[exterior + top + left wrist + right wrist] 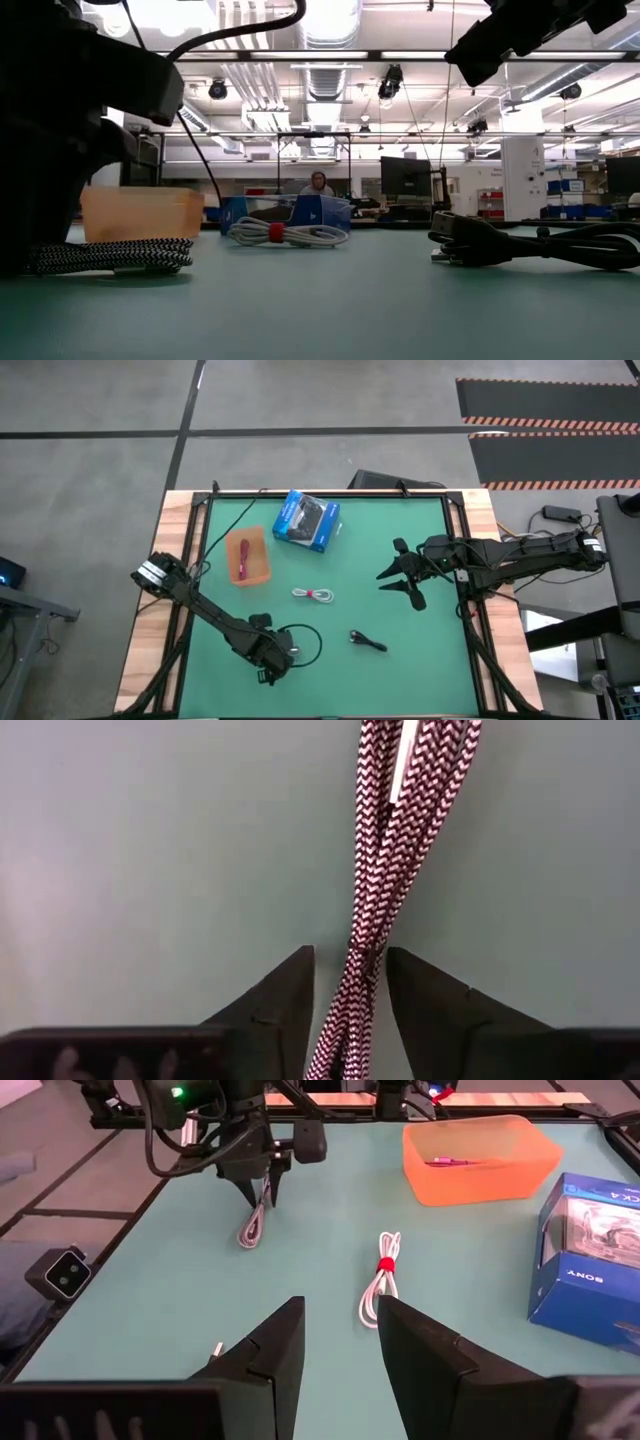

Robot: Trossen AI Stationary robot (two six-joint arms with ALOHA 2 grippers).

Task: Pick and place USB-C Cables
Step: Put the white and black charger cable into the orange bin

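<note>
**Four cables, one already in the tray, working on the braided one now**

Four cables total on this job. The dark red one [243,559] is lying in the orange tray [262,568], so I'd guess that's where the rest are meant to go.

My left hand [350,1005] is down low at the near edge of the green bench [330,650], with the grey braided cable [385,840] running right between my fingers [275,1005]. They sit narrow, one on each side of the bundle and just about touching it, but I can't honestly tell yet whether I'm pinching it or only straddling it. The cable lies flat on the bench, folded into a long bundle, which is why I come at it from above across its width: less chance of it sliding out sideways.

My right hand [340,1350] waits above the right side of the bench, fingers partly apart, holding nothing.

The white cable with the red tie [313,594] sits mid-bench, well apart from me, and the black cable [368,641] lies to the right of my left hand. The blue box [308,521] stands beside the tray, so I reckon I'll need to keep clear of it on the way over.
</note>
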